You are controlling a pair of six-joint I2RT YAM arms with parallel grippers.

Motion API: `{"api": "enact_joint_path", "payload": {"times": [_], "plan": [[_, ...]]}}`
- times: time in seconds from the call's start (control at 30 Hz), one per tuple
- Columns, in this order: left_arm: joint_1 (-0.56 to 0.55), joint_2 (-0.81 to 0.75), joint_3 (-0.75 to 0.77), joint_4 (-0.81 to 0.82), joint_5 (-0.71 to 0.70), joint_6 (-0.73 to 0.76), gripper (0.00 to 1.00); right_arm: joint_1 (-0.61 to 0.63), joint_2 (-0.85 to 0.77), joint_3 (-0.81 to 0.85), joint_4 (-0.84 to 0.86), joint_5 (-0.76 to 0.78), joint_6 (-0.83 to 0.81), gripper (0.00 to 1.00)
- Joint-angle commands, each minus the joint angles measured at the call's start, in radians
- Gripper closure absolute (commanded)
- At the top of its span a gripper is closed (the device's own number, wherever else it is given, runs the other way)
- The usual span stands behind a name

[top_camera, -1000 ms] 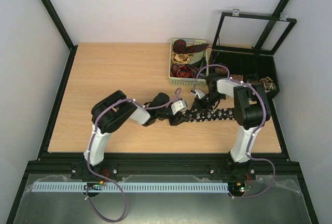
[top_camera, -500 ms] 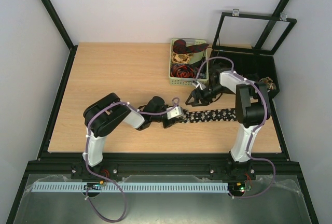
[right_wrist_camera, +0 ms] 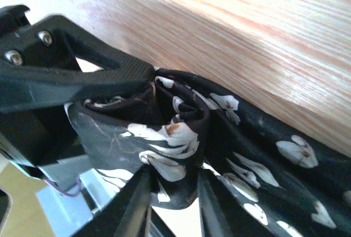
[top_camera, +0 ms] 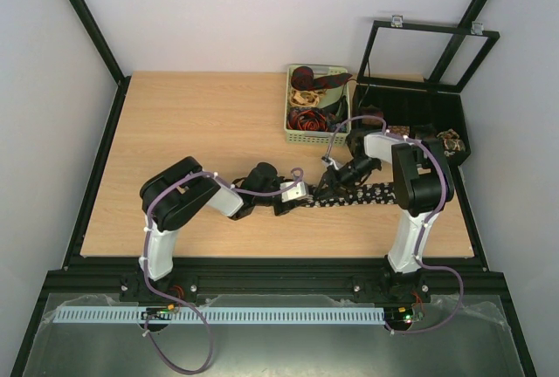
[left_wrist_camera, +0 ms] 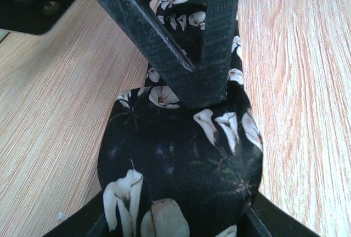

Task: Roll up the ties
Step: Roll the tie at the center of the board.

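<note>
A black tie with white flowers [top_camera: 367, 193] lies flat on the wooden table, running right from a rolled end. My left gripper [top_camera: 303, 195] is shut on that rolled end, which fills the space between its jaws in the left wrist view [left_wrist_camera: 181, 154]. My right gripper [top_camera: 327, 183] meets it from the right. Its fingers [left_wrist_camera: 214, 45] pinch a fold of the same roll [right_wrist_camera: 170, 138]. The flat strip runs off to the right in the right wrist view [right_wrist_camera: 274, 154]. The left gripper's black body [right_wrist_camera: 66, 83] sits just beyond the roll.
A green basket [top_camera: 292, 115] behind the grippers holds dark red, beige and brown ties. A black case [top_camera: 410, 102] with its lid [top_camera: 428, 54] open stands at the back right, with coils inside. The right arm's elbow [top_camera: 419, 176] stands over the tie's far end.
My right gripper has come down and toward me from near the basket onto the rolled end. The left arm's elbow has shifted left; its gripper stays on the roll.
</note>
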Motion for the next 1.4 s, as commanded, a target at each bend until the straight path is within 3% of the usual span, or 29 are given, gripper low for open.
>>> {"api": "enact_joint_path", "payload": {"times": [0.0,0.27,0.3,0.37,0.4,0.5,0.7,0.93,1.03,1.13,1.37], "plan": [[-0.001,0.01,-0.046,-0.132,-0.028,0.039,0.6,0.007,-0.02,-0.038,0.025,0.017,0.011,0.8],[0.003,0.01,-0.044,-0.131,0.0,0.047,0.58,0.004,0.007,-0.034,0.044,0.03,0.03,0.99],[0.003,0.011,-0.043,-0.133,0.002,0.05,0.58,0.002,0.008,-0.029,0.039,0.025,0.031,0.95],[0.002,0.011,-0.04,-0.133,0.009,0.054,0.58,0.0,0.005,-0.02,0.031,0.005,0.033,0.68],[0.004,0.011,-0.039,-0.133,0.01,0.055,0.58,-0.002,-0.005,-0.019,0.039,-0.001,0.042,0.61],[0.002,0.012,-0.04,-0.134,0.016,0.055,0.58,-0.002,-0.015,-0.014,0.068,-0.004,0.066,0.58],[0.002,0.016,-0.037,-0.136,0.021,0.055,0.57,-0.001,0.019,-0.006,0.084,-0.054,0.087,0.64],[0.006,0.022,-0.028,-0.138,0.023,0.04,0.52,0.0,0.037,-0.014,0.058,-0.028,0.052,0.98],[0.036,-0.002,-0.038,-0.102,0.087,-0.029,0.36,-0.002,0.037,-0.036,0.07,0.045,0.027,0.99],[0.065,-0.054,-0.069,-0.024,0.183,-0.091,0.27,-0.002,0.032,-0.074,0.124,0.156,0.027,0.99],[0.063,-0.01,-0.068,0.081,0.267,-0.211,0.23,0.001,0.052,-0.091,0.191,0.244,0.039,0.98]]}}
